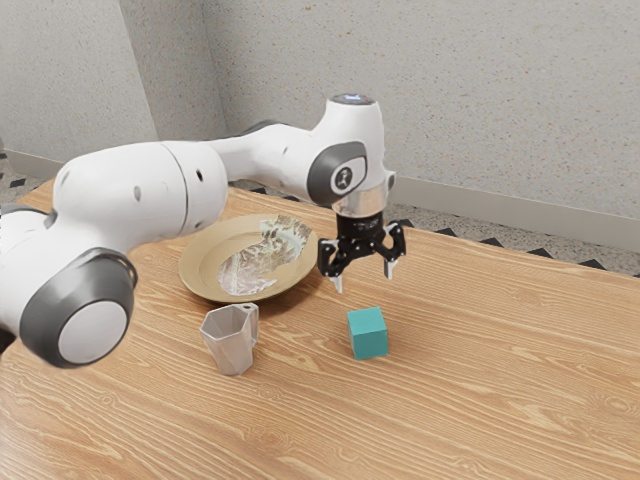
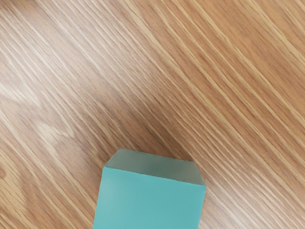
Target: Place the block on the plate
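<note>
My gripper (image 1: pixel 364 284) hangs above the table in the exterior view, its two fingers spread apart with nothing between them. Below the fingertips, a teal block (image 1: pixel 368 334) rests on the wood, with air between it and the gripper. In the wrist view the block (image 2: pixel 150 200) lies just under my hand, its top face partly cut off by the lower edge. A tan plate (image 1: pixel 205 272) with a whitish, glossy patch across its middle sits toward the exterior view's left, behind the mug and apart from the block.
A grey angular mug (image 1: pixel 229 342) stands upright between the plate's near side and the exterior view's lower edge, to the left of the block. The wooden table (image 1: pixel 480 380) extends around them, with a wall behind.
</note>
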Tool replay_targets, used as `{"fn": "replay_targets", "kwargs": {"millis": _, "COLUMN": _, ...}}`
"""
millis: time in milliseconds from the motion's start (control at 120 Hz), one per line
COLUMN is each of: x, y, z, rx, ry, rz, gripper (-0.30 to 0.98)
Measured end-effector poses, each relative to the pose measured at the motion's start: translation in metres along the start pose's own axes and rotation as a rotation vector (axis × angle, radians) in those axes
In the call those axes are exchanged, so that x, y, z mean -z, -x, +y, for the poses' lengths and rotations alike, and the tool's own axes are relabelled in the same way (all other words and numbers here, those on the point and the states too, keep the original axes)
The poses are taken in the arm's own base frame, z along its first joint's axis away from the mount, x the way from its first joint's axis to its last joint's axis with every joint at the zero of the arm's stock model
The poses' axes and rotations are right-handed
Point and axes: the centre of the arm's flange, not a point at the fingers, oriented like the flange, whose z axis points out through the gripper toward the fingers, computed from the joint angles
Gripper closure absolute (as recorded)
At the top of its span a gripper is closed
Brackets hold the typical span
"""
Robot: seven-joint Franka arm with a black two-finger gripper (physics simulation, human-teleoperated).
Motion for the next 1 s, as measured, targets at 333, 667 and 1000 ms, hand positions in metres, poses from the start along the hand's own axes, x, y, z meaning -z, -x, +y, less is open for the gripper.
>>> {"fn": "replay_targets", "kwargs": {"millis": 333, "x": -0.043, "y": -0.002, "z": -0.004, "rx": -0.049, "ry": -0.028, "rz": -0.02, "gripper": 0.0}}
{"fn": "replay_targets", "kwargs": {"millis": 667, "x": -0.068, "y": 0.004, "z": 0.001, "rx": -0.098, "ry": -0.027, "rz": -0.031, "gripper": 0.0}}
{"fn": "replay_targets", "kwargs": {"millis": 1000, "x": -0.091, "y": 0.001, "z": 0.001, "rx": -0.117, "ry": -0.021, "rz": -0.027, "gripper": 0.01}}
